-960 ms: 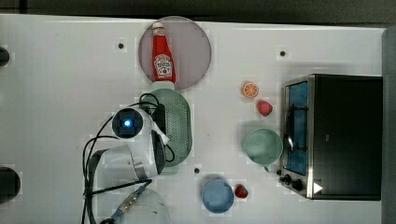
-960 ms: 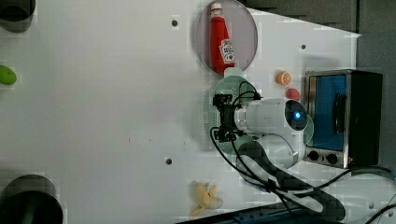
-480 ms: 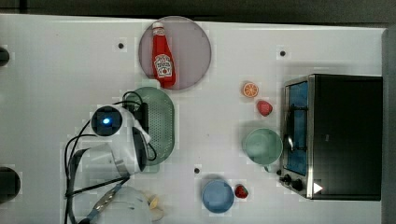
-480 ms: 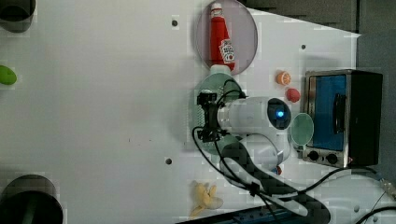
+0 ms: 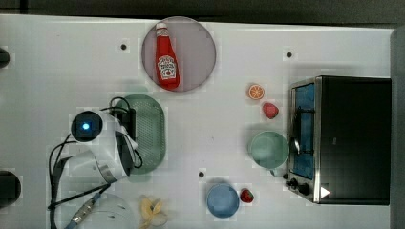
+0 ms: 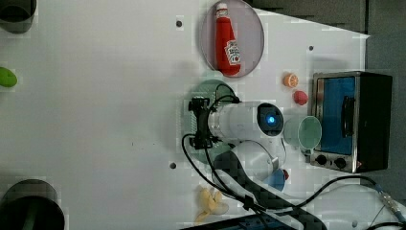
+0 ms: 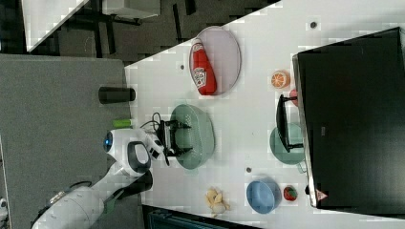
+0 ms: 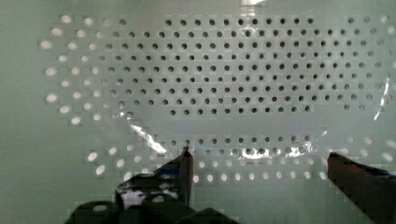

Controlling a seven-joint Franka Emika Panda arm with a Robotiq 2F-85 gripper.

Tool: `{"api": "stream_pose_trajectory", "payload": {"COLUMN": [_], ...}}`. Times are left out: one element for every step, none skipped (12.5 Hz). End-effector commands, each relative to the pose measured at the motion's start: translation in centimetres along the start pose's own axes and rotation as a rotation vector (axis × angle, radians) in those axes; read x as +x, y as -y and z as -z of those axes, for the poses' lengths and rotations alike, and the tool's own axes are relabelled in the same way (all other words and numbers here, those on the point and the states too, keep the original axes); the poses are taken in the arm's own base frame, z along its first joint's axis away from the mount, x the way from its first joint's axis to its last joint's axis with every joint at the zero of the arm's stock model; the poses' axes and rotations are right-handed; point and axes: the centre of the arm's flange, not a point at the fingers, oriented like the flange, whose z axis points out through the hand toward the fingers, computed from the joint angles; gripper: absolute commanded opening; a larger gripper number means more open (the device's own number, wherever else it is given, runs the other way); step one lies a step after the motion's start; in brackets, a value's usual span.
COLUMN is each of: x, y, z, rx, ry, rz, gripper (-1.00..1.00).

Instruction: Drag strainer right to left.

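Note:
The strainer (image 5: 152,131) is a pale sage-green oval with a dotted floor, lying left of the table's middle in the top view. My gripper (image 5: 133,128) points down into it, near the wall on the top view's left. The wrist view looks onto the perforated floor (image 8: 233,74) from close up, and the two dark fingertips (image 8: 184,168) stand far apart just over it, so the gripper (image 8: 257,163) is open with nothing between them. In the left view the arm covers much of the strainer (image 6: 210,90). In the right view the gripper (image 7: 177,138) hangs over the strainer (image 7: 198,136).
A ketchup bottle (image 5: 167,62) lies on a round plate (image 5: 196,47) just behind the strainer. At the top view's right stand a toaster oven (image 5: 348,138), a mint bowl (image 5: 269,149), a blue bowl (image 5: 222,200) and small fruits (image 5: 256,91). A banana (image 5: 153,212) lies at the front.
The strainer and my gripper inside it have slid together toward the top view's left, away from the mint bowl. The fingers have stayed open.

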Motion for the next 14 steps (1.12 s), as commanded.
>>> {"api": "stream_pose_trajectory", "payload": {"x": [-5.6, -6.5, -7.3, -8.0, -8.7, -9.4, -10.0, -10.5, -11.0, -11.4, -11.8, -12.3, -12.7, -13.1], "y": [-0.3, -0.2, -0.1, 0.1, 0.2, 0.2, 0.2, 0.2, 0.3, 0.3, 0.1, 0.1, 0.0, -0.1], "z": [0.1, 0.0, -0.1, -0.2, -0.2, -0.3, -0.3, -0.3, -0.3, -0.4, -0.5, -0.5, -0.6, -0.6], "rx": [0.000, 0.001, 0.001, 0.000, -0.002, -0.002, -0.001, 0.001, 0.005, 0.004, -0.001, -0.002, -0.005, -0.004], "ry": [0.025, 0.028, 0.029, 0.031, 0.033, 0.034, 0.036, 0.038, 0.042, 0.046, 0.052, 0.062, 0.068, 0.073], "rz": [-0.037, -0.034, -0.032, -0.038, -0.051, -0.063, -0.069, -0.064, -0.059, -0.058, -0.064, -0.070, -0.073, -0.072], "gripper": [1.00, 1.00, 1.00, 1.00, 1.00, 1.00, 1.00, 1.00, 1.00, 1.00, 1.00, 1.00, 1.00, 1.00]}}
